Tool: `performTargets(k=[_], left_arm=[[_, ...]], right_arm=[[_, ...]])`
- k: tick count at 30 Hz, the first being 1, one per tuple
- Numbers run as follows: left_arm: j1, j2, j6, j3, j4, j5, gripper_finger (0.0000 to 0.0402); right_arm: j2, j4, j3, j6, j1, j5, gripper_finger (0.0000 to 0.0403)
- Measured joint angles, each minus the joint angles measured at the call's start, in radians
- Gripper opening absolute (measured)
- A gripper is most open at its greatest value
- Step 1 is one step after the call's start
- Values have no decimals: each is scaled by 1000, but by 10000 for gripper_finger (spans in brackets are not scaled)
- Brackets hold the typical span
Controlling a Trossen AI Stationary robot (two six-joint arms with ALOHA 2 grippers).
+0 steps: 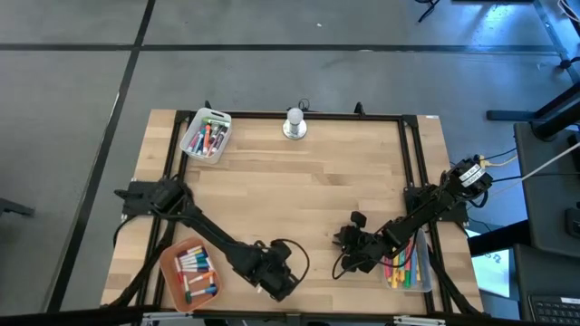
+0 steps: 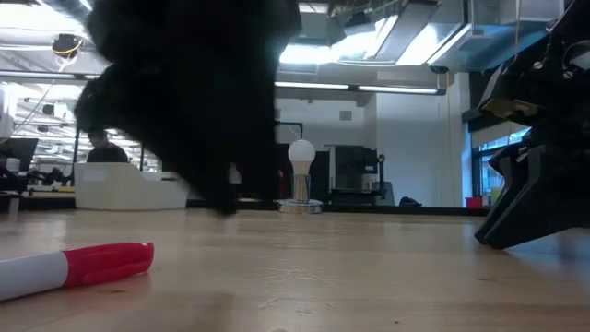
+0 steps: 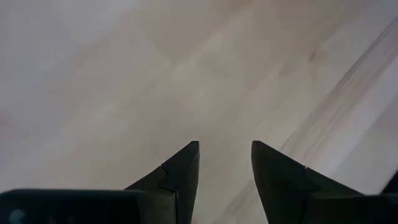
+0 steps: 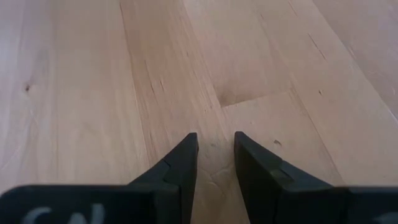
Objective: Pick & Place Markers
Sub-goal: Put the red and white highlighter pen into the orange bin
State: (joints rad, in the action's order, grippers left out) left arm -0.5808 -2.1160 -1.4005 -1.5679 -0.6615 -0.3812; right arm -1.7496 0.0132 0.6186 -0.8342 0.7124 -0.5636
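Markers fill three trays in the high view: an orange tray (image 1: 190,272) at the near left, a clear tray (image 1: 207,136) at the far left and a clear tray (image 1: 408,267) at the near right. One marker (image 2: 88,265), white with a red cap, lies flat on the table close to the low camera. My left gripper (image 1: 279,282) (image 3: 225,144) is low over bare wood near the near edge, open and empty. My right gripper (image 1: 349,243) (image 4: 216,135) is also low over bare wood, just left of the right clear tray, slightly open with nothing between its fingers.
A white bulb-shaped object on a metal base (image 1: 294,123) stands at the middle of the far edge. A black frame (image 1: 412,163) runs along the table's sides. Bare wood (image 1: 299,190) spreads between the trays. The room beyond holds desks and screens.
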Motion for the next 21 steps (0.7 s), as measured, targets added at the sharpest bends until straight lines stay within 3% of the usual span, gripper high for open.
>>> performTargets(k=[5, 13, 21], left_arm=[[-14, -36, -13, 0, 12, 101, 156], [-27, -31, -78, 0, -158, 43, 178], [-43, -4, -69, -18, -161, 45, 177]], right_arm=[[0, 0, 0, -3, 0, 0, 107], [0, 2, 0, -3, 0, 1, 107], [0, 2, 0, -3, 0, 3, 107]])
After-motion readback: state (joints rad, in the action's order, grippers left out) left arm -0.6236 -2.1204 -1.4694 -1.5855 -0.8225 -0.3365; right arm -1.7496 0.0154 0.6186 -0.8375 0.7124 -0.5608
